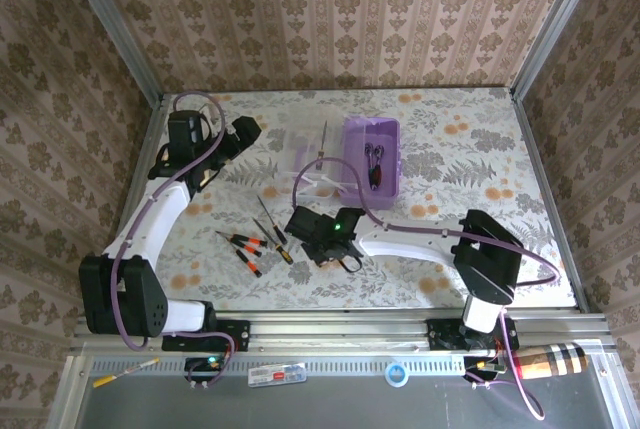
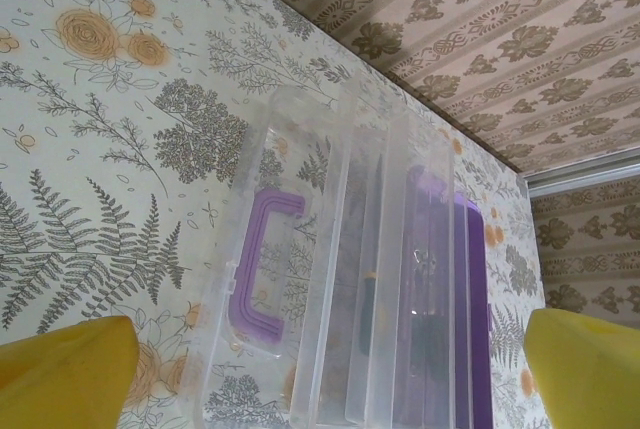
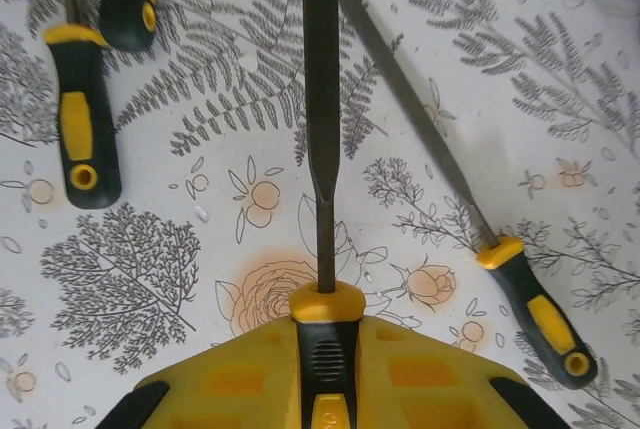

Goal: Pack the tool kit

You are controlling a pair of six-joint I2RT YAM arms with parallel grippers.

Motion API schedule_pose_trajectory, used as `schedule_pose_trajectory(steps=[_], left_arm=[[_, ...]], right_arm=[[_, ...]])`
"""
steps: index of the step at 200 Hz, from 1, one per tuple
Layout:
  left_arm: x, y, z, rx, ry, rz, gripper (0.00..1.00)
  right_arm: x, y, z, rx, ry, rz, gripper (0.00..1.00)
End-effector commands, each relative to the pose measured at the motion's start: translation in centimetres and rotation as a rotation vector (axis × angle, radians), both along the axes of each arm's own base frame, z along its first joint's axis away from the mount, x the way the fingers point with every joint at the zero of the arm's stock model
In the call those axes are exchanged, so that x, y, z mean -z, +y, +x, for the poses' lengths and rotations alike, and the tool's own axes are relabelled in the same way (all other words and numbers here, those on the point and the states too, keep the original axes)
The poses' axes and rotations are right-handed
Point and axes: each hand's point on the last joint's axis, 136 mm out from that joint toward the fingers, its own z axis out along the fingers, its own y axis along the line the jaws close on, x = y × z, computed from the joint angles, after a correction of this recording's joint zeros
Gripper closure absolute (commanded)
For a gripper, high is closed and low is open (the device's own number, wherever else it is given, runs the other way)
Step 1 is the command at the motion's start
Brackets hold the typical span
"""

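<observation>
The purple box [image 1: 372, 139] stands open right of centre in the top view, on the flowered table [image 1: 460, 179]. Inside it lie dark tools, among them pliers [image 1: 376, 175] with red on the handles; how many pieces are there is hard to tell. Just left of the box, touching or nearly so, sit the clear tray [image 1: 335, 187] and the clear lid [image 1: 305, 181].

In the left wrist view the lid [image 2: 300, 149] lies flat with its purple handle [image 2: 262, 264] facing up. The tray [image 2: 415, 209] is beside it to the right, and the purple box [image 2: 478, 319] is at the far right. A dark slim shape shows through the tray's clear plastic; what it is cannot be told.

The left gripper [image 1: 240, 134] hangs in the upper left of the top view, beside the lid. Its yellow fingers [image 2: 70, 374] sit in the two bottom corners of the wrist frame, spread wide with nothing between them.

The right gripper [image 3: 320, 389] is closed around the black-and-yellow handle of the gripped screwdriver [image 3: 320, 149], whose dark shaft runs straight up the frame. Loose screwdrivers lie flat on the table around it: two at the upper left [image 3: 80, 119] and one on the right [image 3: 530, 299]. In the top view this cluster [image 1: 250, 244] lies left of centre, well apart from the box.
</observation>
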Motion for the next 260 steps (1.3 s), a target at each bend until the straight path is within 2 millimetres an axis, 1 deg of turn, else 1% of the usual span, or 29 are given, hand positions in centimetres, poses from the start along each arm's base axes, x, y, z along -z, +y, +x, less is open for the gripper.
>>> schedule_pose_trajectory(steps=[1,19,31,45,57,68,85,88,127,143,170,185,194,218,242,260], left_arm=[[-0.9,0.3,-0.1,-0.009,-0.011,-0.006,0.00],[-1.1,0.5,-0.1,-0.016,-0.014,-0.005,0.00],[-1.3,0.7,-0.2,-0.022,-0.020,-0.003,0.00],[-1.5,0.8,-0.2,-0.027,-0.028,-0.004,0.00],[-1.5,0.7,-0.2,-0.023,-0.029,-0.008,0.00],[-1.5,0.6,-0.2,-0.020,-0.027,-0.015,0.00],[-1.5,0.4,-0.2,-0.017,-0.025,-0.026,0.00],[-1.5,0.4,-0.2,-0.017,-0.025,-0.028,0.00],[-1.4,0.1,-0.2,-0.006,-0.023,-0.039,0.00],[-1.2,-0.4,-0.2,0.006,-0.020,-0.040,0.00],[-0.9,-1.5,-0.5,0.040,-0.012,-0.047,0.00],[-0.8,-2.2,-0.6,0.062,-0.009,-0.049,0.00],[-0.7,-2.5,-0.7,0.069,-0.006,-0.050,0.00],[-0.6,-2.9,-0.8,0.079,-0.004,-0.047,0.00],[-0.8,-3.0,-0.9,0.083,-0.007,-0.046,0.00],[-0.7,-3.2,-0.9,0.089,-0.005,-0.050,0.00]], right_arm=[[-4.7,0.6,0.8,-0.019,-0.088,0.052,0.81],[-6.9,0.9,1.2,-0.036,-0.123,0.069,0.81],[-8.7,1.1,1.5,-0.054,-0.155,0.084,0.81],[-10.6,1.0,2.3,-0.059,-0.198,0.092,0.80],[-11.8,0.8,3.1,-0.060,-0.217,0.100,0.80],[-12.7,0.1,4.4,-0.040,-0.237,0.100,0.79],[-13.5,-1.0,6.7,0.007,-0.250,0.118,0.79],[-13.5,-1.4,7.5,0.026,-0.248,0.128,0.80],[-14.8,-4.7,13.8,0.206,-0.234,0.275,0.80],[-14.4,-5.8,16.2,0.283,-0.193,0.336,0.80],[-12.2,-7.2,19.8,0.417,-0.100,0.442,0.80],[-10.5,-7.4,21.1,0.478,-0.034,0.497,0.80],[-10.3,-7.2,22.2,0.514,-0.027,0.557,0.80],[-8.5,-6.9,24.0,0.583,0.044,0.664,0.81],[-7.2,-5.9,24.8,0.585,0.096,0.711,0.81],[-5.8,-5.3,25.2,0.584,0.137,0.737,0.81]])
